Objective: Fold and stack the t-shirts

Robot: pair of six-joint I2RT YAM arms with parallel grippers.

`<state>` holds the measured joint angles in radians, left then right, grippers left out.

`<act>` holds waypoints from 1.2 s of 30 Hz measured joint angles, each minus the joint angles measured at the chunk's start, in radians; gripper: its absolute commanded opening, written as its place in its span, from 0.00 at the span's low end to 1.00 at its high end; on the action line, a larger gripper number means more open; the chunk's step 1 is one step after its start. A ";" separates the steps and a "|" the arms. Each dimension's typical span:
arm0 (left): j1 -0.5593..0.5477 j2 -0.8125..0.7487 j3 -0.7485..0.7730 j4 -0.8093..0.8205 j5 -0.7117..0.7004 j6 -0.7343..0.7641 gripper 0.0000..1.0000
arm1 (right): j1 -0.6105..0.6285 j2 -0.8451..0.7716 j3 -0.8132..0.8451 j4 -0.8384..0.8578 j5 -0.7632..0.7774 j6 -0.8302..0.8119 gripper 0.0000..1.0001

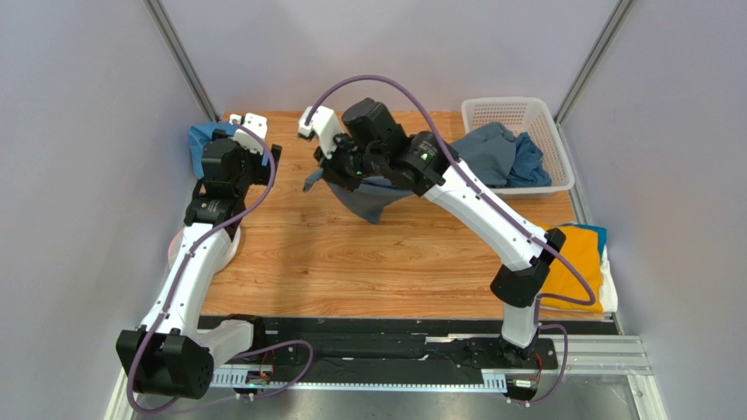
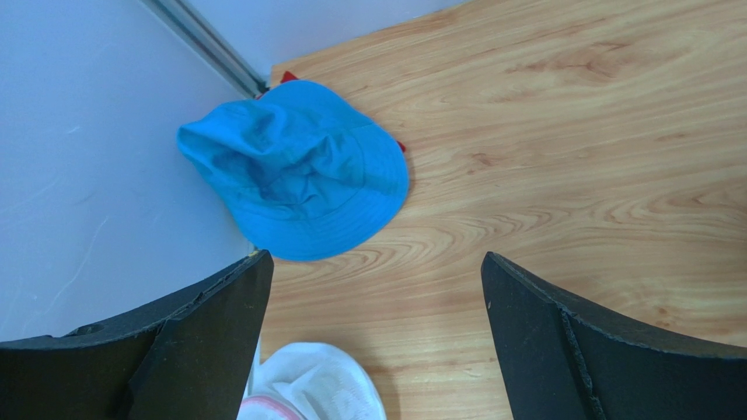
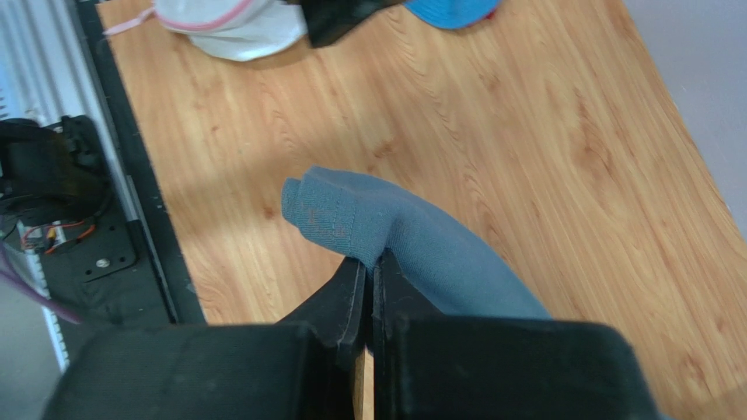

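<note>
Only overhead: basket (image 1: 512, 104), yellow shirt (image 1: 576, 259).

No readable text, label or number anywhere; cloth perhaps too blurred.

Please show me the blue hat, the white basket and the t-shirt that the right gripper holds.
blue hat (image 2: 289, 171): left wrist view, on its crown.
white basket (image 1: 508, 109): top external view, on its far wall.
slate-blue t-shirt (image 3: 394, 223): right wrist view, on the pinched fold.
</note>
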<state>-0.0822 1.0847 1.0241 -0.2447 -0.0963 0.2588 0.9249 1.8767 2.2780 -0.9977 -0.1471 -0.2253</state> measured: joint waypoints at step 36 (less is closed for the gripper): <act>0.010 0.001 -0.069 0.126 -0.140 -0.022 0.98 | -0.007 -0.096 0.050 0.296 0.509 -0.312 0.00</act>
<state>-0.0723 1.0855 0.9554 -0.1188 -0.2359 0.2371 0.9176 1.7805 2.3280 -0.7013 0.3622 -0.5373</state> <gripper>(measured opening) 0.990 0.019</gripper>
